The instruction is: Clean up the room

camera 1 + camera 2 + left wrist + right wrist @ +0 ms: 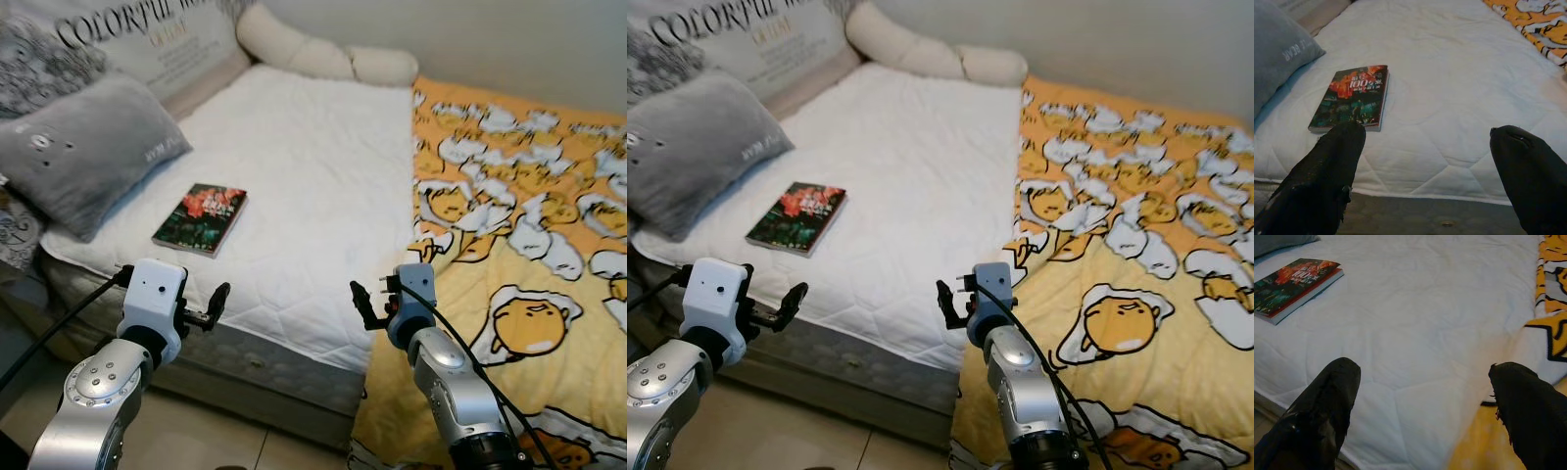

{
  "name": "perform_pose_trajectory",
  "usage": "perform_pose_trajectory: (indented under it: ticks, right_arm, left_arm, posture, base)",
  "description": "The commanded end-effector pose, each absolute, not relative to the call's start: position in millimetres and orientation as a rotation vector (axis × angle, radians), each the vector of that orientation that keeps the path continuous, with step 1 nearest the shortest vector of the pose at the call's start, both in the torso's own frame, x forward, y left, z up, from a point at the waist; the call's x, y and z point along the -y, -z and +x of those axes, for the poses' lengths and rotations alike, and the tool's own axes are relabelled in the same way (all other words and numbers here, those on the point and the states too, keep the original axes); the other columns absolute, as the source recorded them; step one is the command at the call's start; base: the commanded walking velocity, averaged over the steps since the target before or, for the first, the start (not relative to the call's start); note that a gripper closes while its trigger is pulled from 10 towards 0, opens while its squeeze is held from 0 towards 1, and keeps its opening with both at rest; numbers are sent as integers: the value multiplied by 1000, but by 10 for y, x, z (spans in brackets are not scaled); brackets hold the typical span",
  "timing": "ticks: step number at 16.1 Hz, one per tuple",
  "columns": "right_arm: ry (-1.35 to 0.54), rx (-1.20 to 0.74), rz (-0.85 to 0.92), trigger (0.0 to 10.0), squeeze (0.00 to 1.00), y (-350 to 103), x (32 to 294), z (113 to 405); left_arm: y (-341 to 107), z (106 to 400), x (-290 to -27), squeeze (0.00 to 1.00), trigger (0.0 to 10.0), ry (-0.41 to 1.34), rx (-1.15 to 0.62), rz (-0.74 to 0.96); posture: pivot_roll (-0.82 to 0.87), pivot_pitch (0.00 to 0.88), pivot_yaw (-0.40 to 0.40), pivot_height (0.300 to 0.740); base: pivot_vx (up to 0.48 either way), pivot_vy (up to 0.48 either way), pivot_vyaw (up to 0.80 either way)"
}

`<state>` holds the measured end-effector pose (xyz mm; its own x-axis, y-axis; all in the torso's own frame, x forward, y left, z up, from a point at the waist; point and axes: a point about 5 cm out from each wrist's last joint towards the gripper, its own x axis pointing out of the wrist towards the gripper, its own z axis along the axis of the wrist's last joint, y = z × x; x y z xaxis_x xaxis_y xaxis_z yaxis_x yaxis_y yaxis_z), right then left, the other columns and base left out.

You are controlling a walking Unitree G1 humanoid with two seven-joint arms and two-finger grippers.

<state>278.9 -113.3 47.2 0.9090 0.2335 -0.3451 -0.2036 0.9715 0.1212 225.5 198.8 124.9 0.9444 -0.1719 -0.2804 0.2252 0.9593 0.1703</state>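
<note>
A book [201, 218] with a dark red-and-green cover lies flat on the white mattress [313, 157], near its front left part beside a grey pillow [88, 147]. A yellow cartoon-print blanket [519, 215] covers the bed's right half and hangs over the front edge. My left gripper [214, 307] hovers open just in front of the mattress edge, below the book [1352, 97]. Over the front edge, where mattress and blanket meet, my right gripper [364, 302] is open too. Both hold nothing. The right wrist view has the book [1295, 281] far off to one side.
A long cream bolster [323, 54] lies along the far end of the bed. A printed cushion [147, 39] leans at the back left. Tiled floor [225, 431] runs below the bed's grey base [255, 367].
</note>
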Motion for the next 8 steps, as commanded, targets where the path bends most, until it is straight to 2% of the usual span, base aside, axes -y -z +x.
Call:
perform_pose_trajectory:
  ticks: [1, 5, 8]
  right_arm:
    - [-194, -386, 63, 10000, 1000, -459, 1175, 2825]
    - [-157, -420, 3, 10000, 1000, -418, 1199, 2935]
    - [-90, -483, -93, 10000, 1000, -333, 1268, 3167]
  left_arm:
    - [-1248, 2257, -1977, 949, 10000, 221, -271, 210]
    - [-1254, 2253, -1992, 949, 10000, 233, -281, 220]
    - [-1262, 2282, -1983, 945, 10000, 295, -298, 248]
  posture:
    - [216, 0, -54, 740]
    - [224, 0, -48, 740]
    - [227, 0, -33, 740]
  base:
    - [0, 0, 0]
    - [0, 0, 0]
    - [0, 0, 0]
